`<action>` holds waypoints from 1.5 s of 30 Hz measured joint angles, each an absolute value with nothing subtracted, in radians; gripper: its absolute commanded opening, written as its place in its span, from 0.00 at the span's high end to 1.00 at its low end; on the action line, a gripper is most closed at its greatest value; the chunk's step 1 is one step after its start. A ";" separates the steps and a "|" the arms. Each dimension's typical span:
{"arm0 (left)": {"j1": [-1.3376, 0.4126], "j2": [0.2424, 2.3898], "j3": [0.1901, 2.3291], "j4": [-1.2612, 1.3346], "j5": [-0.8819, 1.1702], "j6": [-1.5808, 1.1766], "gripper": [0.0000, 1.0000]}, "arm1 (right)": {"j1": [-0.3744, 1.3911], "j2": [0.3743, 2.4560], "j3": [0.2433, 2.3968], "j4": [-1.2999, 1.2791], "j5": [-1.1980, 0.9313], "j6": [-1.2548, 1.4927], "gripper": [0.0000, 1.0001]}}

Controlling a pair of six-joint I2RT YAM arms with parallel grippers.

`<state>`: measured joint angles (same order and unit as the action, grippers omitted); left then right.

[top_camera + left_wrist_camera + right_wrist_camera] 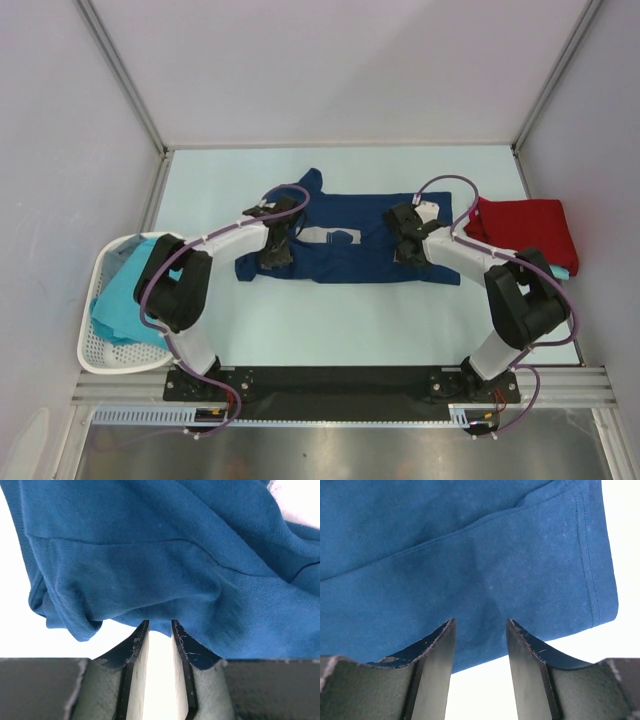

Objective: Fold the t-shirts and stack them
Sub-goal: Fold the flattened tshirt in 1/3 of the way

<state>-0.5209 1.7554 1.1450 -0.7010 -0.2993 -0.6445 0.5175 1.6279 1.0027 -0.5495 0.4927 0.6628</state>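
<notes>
Pale bench [350,320] with a navy blue cotton t-shirt [350,250] spread flat mid-bench. A white perforated plastic basket [100,355] on the left holds turquoise cloth t-shirts [125,295], and a folded red t-shirt [525,230] sits far right. The right fingers [437,650] are spread over the navy hem. The left fingers [135,645] are nearly together at its edge, can't tell if they're pinching it.

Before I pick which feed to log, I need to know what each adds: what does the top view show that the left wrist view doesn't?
Only the top view: the red shirt, the basket holding turquoise cloth, and the right gripper. Only the left wrist: that the left gripper is narrowly open at the cloth's edge. Both: the navy shirt.
</notes>
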 measured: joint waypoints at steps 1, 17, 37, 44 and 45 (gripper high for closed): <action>-0.521 1.755 1.144 -0.701 -0.298 -0.645 0.72 | 0.517 1.628 1.004 -0.550 0.493 0.663 0.50; -0.518 1.757 1.075 -0.679 -0.261 -0.644 0.77 | 0.509 1.679 1.031 -0.565 0.501 0.679 0.50; -0.497 1.762 1.080 -0.672 -0.207 -0.634 1.00 | 0.499 1.723 1.016 -0.538 0.489 0.687 0.52; -0.496 1.761 1.079 -0.672 -0.206 -0.634 1.00 | 0.474 1.724 1.010 -0.509 0.432 0.715 0.83; -0.496 1.761 1.079 -0.672 -0.206 -0.633 1.00 | 0.469 1.724 1.008 -0.498 0.415 0.720 0.96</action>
